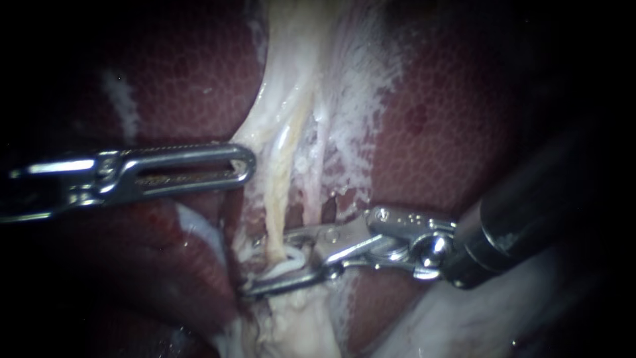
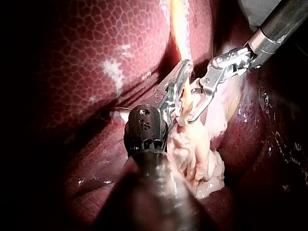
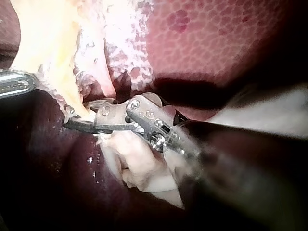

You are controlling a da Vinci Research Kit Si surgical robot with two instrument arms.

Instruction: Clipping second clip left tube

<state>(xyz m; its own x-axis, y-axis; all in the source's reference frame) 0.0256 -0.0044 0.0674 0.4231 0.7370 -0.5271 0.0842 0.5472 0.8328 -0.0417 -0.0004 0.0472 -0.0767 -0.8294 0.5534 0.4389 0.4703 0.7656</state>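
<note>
The left tube, a yellowish strand, runs down through pale stretched tissue between the dark red liver lobes. My right instrument comes in from the right, and its jaws straddle the tube's lower end. A white clip sits between those jaws around the tube, and both jaws touch it. In the right wrist view the same jaws close in on the strand. My left instrument has slotted jaws lying together. Its tip rests at the left edge of the pale tissue, above the right instrument's jaws.
A thinner whitish strand lies just right of the left tube. Liver surrounds the field on both sides. Below the jaws hangs a lump of pale loose tissue. The two instruments' tips stand close together in the left wrist view.
</note>
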